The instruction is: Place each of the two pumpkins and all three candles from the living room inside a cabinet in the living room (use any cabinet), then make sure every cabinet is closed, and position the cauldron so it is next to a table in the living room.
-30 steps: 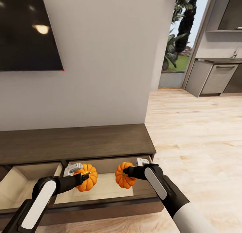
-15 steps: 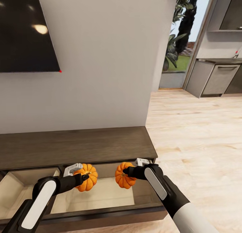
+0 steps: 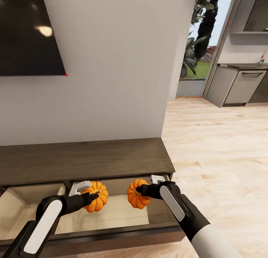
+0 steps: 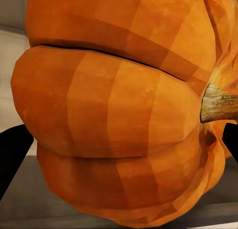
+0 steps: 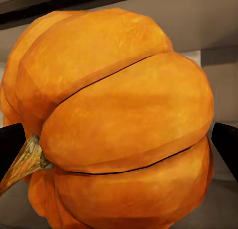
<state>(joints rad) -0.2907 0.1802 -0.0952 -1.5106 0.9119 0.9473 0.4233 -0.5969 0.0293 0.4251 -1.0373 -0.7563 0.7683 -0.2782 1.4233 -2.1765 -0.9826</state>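
Note:
The cabinet (image 3: 85, 157) is a long, low dark-brown unit against the wall, and both of its drawers are pulled out, showing pale wood insides. My left gripper (image 3: 95, 194) is shut on an orange pumpkin (image 3: 98, 198) above the right drawer (image 3: 111, 211). My right gripper (image 3: 138, 191) is shut on the second pumpkin (image 3: 136, 198) over the same drawer, near its right side. Up close, the left wrist view shows its pumpkin (image 4: 119, 115) between black fingertips (image 4: 12, 149). The right wrist view shows the other pumpkin (image 5: 124, 125) between fingertips (image 5: 225, 144). The candles and the cauldron are out of view.
A dark TV (image 3: 29, 31) hangs on the white wall above the cabinet. The left drawer (image 3: 22, 209) also stands out. Pale wood floor (image 3: 219, 165) stretches to the right towards a kitchen with grey units (image 3: 238, 85) and a window with plants (image 3: 197, 38).
The whole picture has shifted a little, so the camera has moved slightly relative to the cabinet. Both grippers still hold their pumpkins above the right drawer.

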